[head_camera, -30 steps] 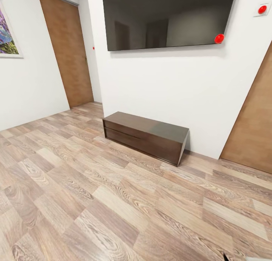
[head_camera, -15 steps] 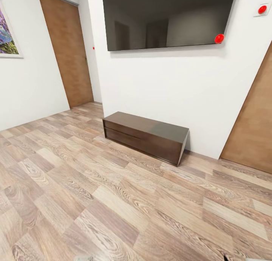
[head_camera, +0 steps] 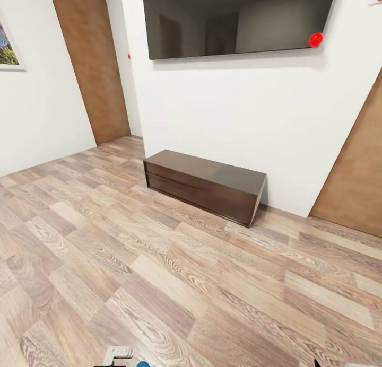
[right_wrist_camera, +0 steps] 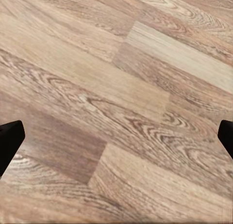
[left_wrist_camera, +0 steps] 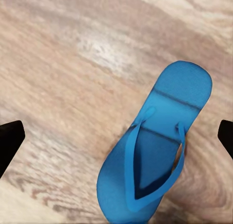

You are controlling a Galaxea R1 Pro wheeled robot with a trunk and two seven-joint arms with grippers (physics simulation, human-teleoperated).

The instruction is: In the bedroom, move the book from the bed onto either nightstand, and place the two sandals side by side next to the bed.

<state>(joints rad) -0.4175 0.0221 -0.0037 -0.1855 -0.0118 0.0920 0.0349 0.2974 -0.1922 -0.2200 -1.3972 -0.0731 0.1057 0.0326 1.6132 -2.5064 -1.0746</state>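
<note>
- Under your left gripper [left_wrist_camera: 116, 136], 1 blue sandal [left_wrist_camera: 155, 146] lies flat on the wood-plank floor [left_wrist_camera: 63, 63], straps up, apart from both fingertips.
- Its long axis runs slantwise across the line between the 2 dark fingertips [left_wrist_camera: 9, 139], and the sole sits off-centre, nearer 1 tip than the other. That offset and slant are what your next move turns on: you would likely need to shift toward the sandal and turn the wrist so the fingers close across its narrow width.
- Your left fingers are spread wide, only their tips showing at the frame edges, with nothing held and nothing touched.
- Your right gripper [right_wrist_camera: 116, 134] hangs over bare floor planks, fingers just as wide apart and empty; no sandal lies beneath it, so the left arm is clearly the nearer one.
- At the near edge of the head view, a speck of blue [head_camera: 142, 364] sits just beside a pale part of the left arm [head_camera: 118, 353]; I judge it the same sandal.
- Ahead, a long low dark bench [head_camera: 204, 184] stands against the white wall [head_camera: 239, 118] below a wall-mounted screen [head_camera: 236, 17], with wooden doors far left [head_camera: 90, 64] and right [head_camera: 355, 176].
- You have a sandal pick-up pending.
</note>
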